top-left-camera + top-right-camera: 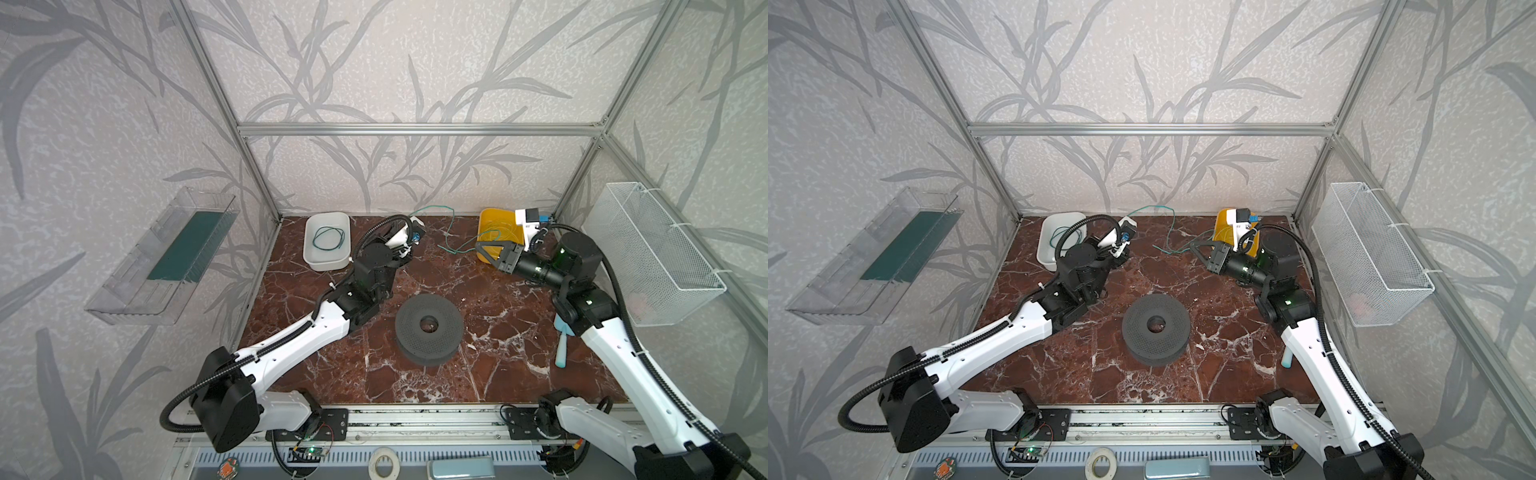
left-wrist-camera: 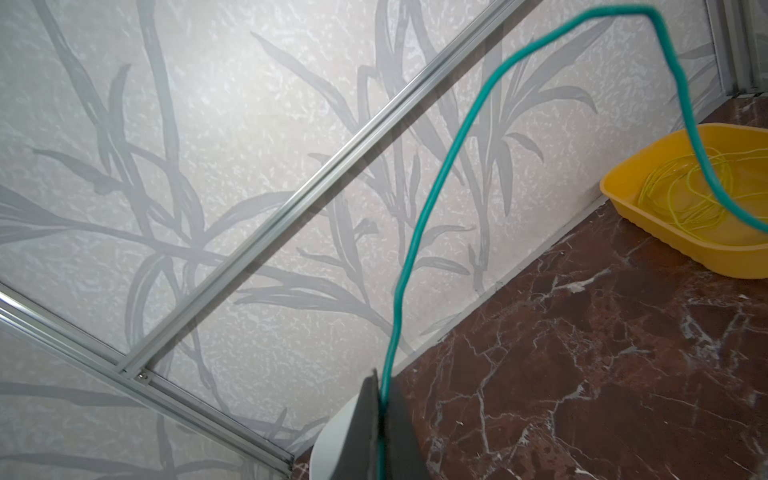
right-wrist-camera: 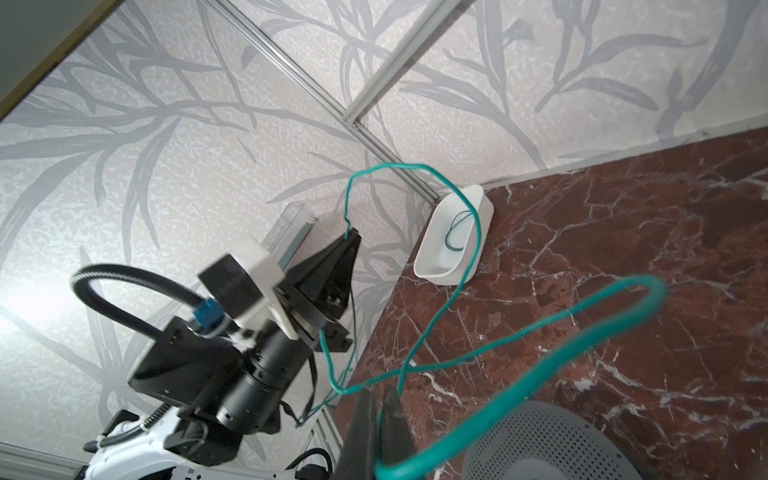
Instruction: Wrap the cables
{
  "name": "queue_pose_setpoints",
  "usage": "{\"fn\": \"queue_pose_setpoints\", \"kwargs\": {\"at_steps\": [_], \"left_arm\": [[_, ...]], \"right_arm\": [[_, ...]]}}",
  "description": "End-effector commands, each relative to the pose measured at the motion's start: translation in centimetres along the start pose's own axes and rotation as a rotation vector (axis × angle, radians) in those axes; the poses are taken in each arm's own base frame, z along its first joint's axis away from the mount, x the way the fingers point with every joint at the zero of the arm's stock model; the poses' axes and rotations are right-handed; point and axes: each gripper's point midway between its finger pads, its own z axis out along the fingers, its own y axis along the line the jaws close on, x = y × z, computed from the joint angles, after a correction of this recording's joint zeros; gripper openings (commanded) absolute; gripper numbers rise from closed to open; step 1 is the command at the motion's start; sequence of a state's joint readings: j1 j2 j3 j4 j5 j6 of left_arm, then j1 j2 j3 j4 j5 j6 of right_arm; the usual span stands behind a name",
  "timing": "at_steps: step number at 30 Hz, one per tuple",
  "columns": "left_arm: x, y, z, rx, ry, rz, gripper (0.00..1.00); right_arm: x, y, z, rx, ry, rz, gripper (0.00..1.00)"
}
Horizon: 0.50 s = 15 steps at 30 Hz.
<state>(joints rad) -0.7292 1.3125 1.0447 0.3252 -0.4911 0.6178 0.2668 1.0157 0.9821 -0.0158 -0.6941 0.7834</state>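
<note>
A thin green cable rises from my left gripper near the back wall, arcs over and hangs down above the marble table. From there it runs to my right gripper in front of the yellow bin. In the left wrist view the left gripper is shut on the cable. In the right wrist view the right gripper is shut on the same cable, which loops wide beside it. A second green cable lies coiled in the white bin.
A black perforated spool lies flat mid-table. Thin yellow wires fill the yellow bin. A light-blue tool lies under the right arm. A wire basket hangs on the right wall, a clear tray on the left.
</note>
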Motion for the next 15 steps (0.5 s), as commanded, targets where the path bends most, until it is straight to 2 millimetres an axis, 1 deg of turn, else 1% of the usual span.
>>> {"fn": "queue_pose_setpoints", "kwargs": {"at_steps": [1, 3, 5, 7, 9, 11, 13, 15], "left_arm": [[0.4, 1.3, 0.1, 0.009, 0.054, -0.103, 0.0], [1.2, 3.1, 0.6, -0.045, 0.085, -0.131, 0.0], [2.2, 5.0, 0.9, -0.11, 0.122, -0.155, 0.0], [3.5, 7.1, 1.1, -0.171, 0.168, -0.176, 0.0], [4.7, 8.8, 1.0, -0.215, 0.205, -0.202, 0.0], [6.0, 10.3, 0.7, -0.251, 0.235, -0.223, 0.0], [7.2, 11.3, 0.4, -0.277, 0.259, -0.229, 0.0], [8.1, 11.4, 0.1, -0.278, 0.272, -0.221, 0.0]], "right_arm": [[1.9, -0.6, -0.6, 0.009, 0.058, -0.051, 0.0], [2.6, -1.9, -1.0, 0.07, 0.069, -0.072, 0.0], [3.1, -3.6, -1.6, 0.155, 0.075, -0.09, 0.0], [3.1, -5.4, -2.4, 0.229, 0.051, -0.077, 0.0], [2.7, -7.0, -3.3, 0.28, 0.017, -0.046, 0.0], [1.9, -8.4, -4.3, 0.319, -0.04, -0.009, 0.0], [0.3, -9.6, -5.6, 0.334, -0.121, 0.056, 0.0], [-1.5, -10.3, -6.6, 0.332, -0.206, 0.11, 0.0]]}}
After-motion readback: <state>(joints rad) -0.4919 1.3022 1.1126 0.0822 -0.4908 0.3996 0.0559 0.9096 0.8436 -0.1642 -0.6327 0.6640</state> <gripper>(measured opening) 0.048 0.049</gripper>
